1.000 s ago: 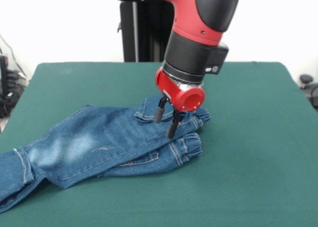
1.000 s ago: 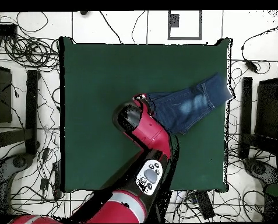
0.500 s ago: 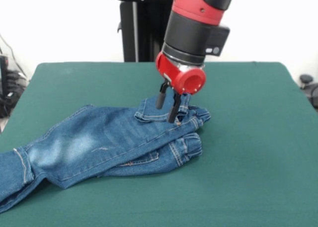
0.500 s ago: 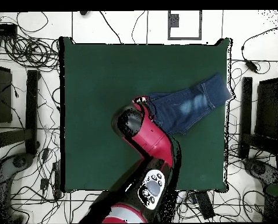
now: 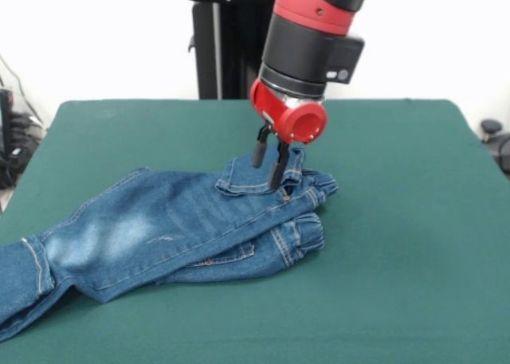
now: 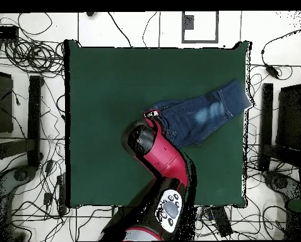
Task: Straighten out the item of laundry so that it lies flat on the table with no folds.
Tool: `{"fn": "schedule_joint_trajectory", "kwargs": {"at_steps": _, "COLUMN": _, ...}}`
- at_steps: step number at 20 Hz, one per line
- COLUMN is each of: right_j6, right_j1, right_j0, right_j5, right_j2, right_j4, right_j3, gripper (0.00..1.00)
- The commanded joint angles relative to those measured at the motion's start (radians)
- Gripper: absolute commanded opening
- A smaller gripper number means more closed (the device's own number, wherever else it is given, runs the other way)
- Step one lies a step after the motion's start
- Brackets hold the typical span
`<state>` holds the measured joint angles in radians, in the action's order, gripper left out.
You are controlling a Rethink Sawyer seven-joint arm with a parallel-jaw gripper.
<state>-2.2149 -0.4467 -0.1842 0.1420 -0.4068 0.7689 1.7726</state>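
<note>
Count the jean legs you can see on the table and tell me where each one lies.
2. Both legs of the jeans run toward the front view's left: the upper leg reaches the lower left corner, and the lower leg lies mostly folded beneath it.

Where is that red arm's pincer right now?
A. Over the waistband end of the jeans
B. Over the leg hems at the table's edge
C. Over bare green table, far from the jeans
A: the pincer hangs over the waistband end of the jeans.

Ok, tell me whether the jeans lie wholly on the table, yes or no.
No: in the front view the jeans have their leg end running past the table edge at the picture's lower left.
</note>
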Motion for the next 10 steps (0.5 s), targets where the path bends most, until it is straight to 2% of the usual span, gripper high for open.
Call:
{"fn": "schedule_joint_trajectory", "kwargs": {"at_steps": 1, "right_j6": -0.163, "right_j1": 0.053, "right_j0": 0.022, "right_j5": -0.089, "right_j2": 0.183, "right_j4": -0.064, "right_j3": 0.093, "gripper": 1.0}}
{"fn": "schedule_joint_trajectory", "kwargs": {"at_steps": 10, "right_j6": -0.168, "right_j1": 0.105, "right_j0": 0.084, "right_j5": -0.182, "right_j2": 0.245, "right_j4": -0.122, "right_j3": 0.072, "gripper": 1.0}}
